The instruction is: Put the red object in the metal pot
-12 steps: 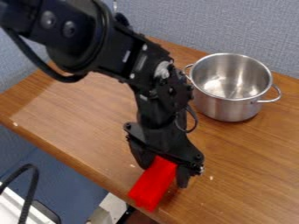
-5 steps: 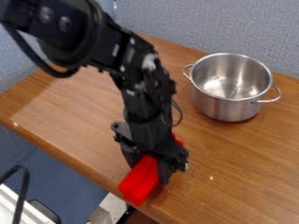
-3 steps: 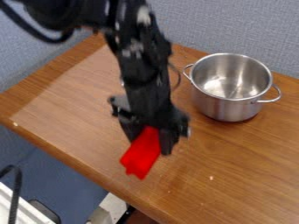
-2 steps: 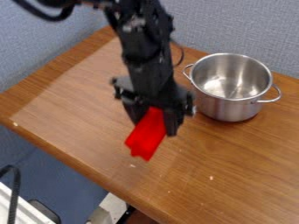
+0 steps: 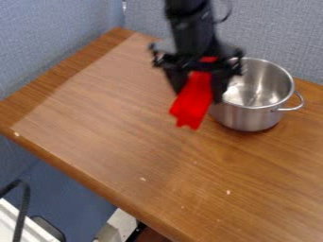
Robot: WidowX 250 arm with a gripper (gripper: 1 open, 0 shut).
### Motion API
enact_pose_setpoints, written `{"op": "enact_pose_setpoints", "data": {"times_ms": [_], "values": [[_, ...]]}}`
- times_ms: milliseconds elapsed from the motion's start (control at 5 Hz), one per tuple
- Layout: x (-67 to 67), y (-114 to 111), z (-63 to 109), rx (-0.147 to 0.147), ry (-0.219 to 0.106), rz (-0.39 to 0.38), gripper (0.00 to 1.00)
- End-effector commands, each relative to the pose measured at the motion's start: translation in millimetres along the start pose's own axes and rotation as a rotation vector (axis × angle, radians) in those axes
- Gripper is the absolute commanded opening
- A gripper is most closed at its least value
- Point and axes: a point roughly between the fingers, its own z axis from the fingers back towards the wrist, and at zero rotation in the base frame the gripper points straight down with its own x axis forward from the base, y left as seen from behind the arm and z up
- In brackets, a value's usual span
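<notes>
The red object [image 5: 191, 101], a bright red flat block, hangs in the air with its lower end tilted toward the table's left. My gripper [image 5: 195, 75] is shut on its upper end, fingers pointing nearly straight down. The block hangs just left of the metal pot [image 5: 255, 93], overlapping the pot's near left rim in this view. The shiny round pot stands on the table at the right, with a loop handle on its right side, and its inside looks empty.
A brown wooden table [image 5: 101, 123] carries the pot. Its front edge runs diagonally from the left to the bottom right. A blue-grey wall rises behind. Dark cables and a pale object lie below the table at bottom left.
The gripper has lifted the red object off the table's front area and carried it up and to the right, from near the front edge to beside the pot.
</notes>
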Motion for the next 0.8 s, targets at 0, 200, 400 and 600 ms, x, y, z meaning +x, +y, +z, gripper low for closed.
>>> {"op": "enact_pose_setpoints", "data": {"times_ms": [0, 200, 400, 600], "values": [[34.1, -26, 2.7, -0.022, -0.028, 0.003, 0.00], [35.2, -29, -3.4, -0.016, -0.031, -0.013, 0.00], [38.9, -31, -16.1, -0.011, -0.010, -0.012, 0.00], [47.3, -22, -11.0, -0.018, -0.025, 0.007, 0.00]]}}
